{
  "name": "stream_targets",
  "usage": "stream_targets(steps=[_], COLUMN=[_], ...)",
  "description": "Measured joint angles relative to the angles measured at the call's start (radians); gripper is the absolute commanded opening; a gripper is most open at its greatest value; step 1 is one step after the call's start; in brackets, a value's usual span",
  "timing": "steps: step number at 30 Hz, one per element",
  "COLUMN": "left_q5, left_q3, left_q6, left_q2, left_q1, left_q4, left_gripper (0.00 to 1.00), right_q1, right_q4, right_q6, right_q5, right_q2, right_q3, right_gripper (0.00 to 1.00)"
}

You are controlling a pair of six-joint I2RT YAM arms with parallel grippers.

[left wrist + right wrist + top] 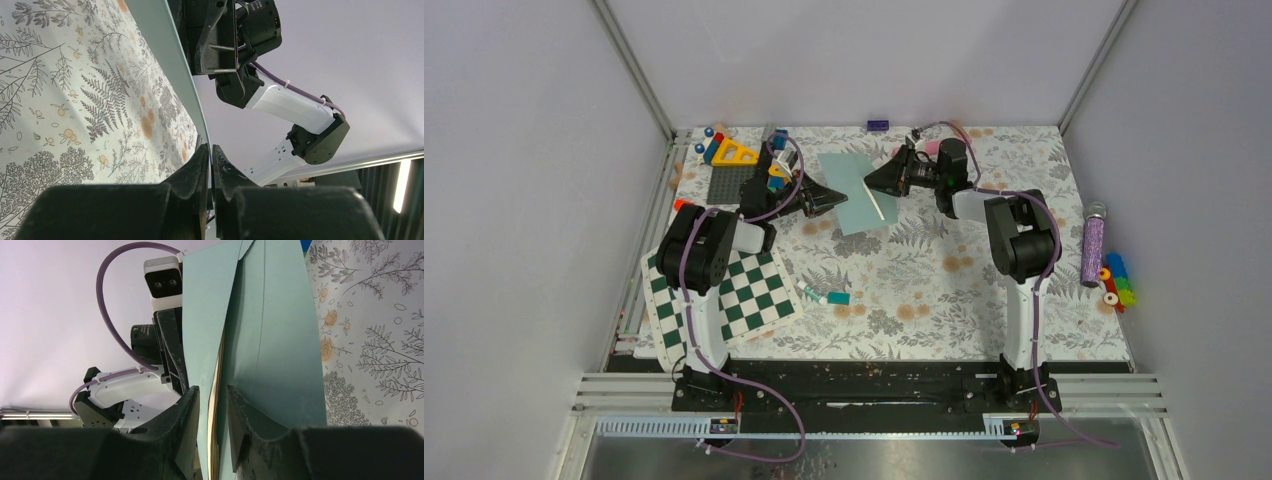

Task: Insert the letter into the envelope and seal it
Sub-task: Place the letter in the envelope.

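The left gripper point(210, 147) is clenched on the left edge of the envelope point(174, 55), with only a thin margin of teal paper between its fingers. That makes a slip the nearest risk: any pull towards the right could drag the edge out of the pinch. Across from it, the right gripper point(212, 390) has its fingers parted, straddling the cream edge of the letter point(215, 415) where it shows at the envelope's open side. It seems to me that neither finger presses on the sheet, though the angle is poor. If so, the letter is loose and only partly in the pocket, and could slide back out or skew. A push along the sheet while the envelope is held by one edge could buckle the letter at its crease or bow the envelope, jamming the mouth. The envelope is held up above the far middle of the floral tablecloth point(904, 280), between the two grippers. With the letter's edge showing, sealing now would likely trap or crumple it.
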Motion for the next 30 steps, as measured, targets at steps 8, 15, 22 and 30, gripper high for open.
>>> stream_targets(steps=[8,15,22,30], left_q5=[0.001,0.0,0.0,0.0], left_q3=[0.0,0.0,0.0,0.0], left_q6=[-0.003,-0.004,-0.006,-0.006], left_q2=[0.0,0.0,0.0,0.0], left_q1=[0.0,0.0,0.0,0.0], left_q4=[0.002,0.009,0.014,0.019], left_gripper=[0.05,0.05,0.05,0.05], right_q1=[0.019,0.031,0.023,0.016], right_q4=[0.045,0.079,0.164,0.21], right_q6=[0.068,0.108,0.183,0.225], right_q5=[-0.053,-0.073,-0.076,-0.076], right_q2=[0.0,0.0,0.001,0.012], right_q3=[0.002,0.004,0.004,0.004], right_gripper=[0.23,0.25,0.3,0.21])
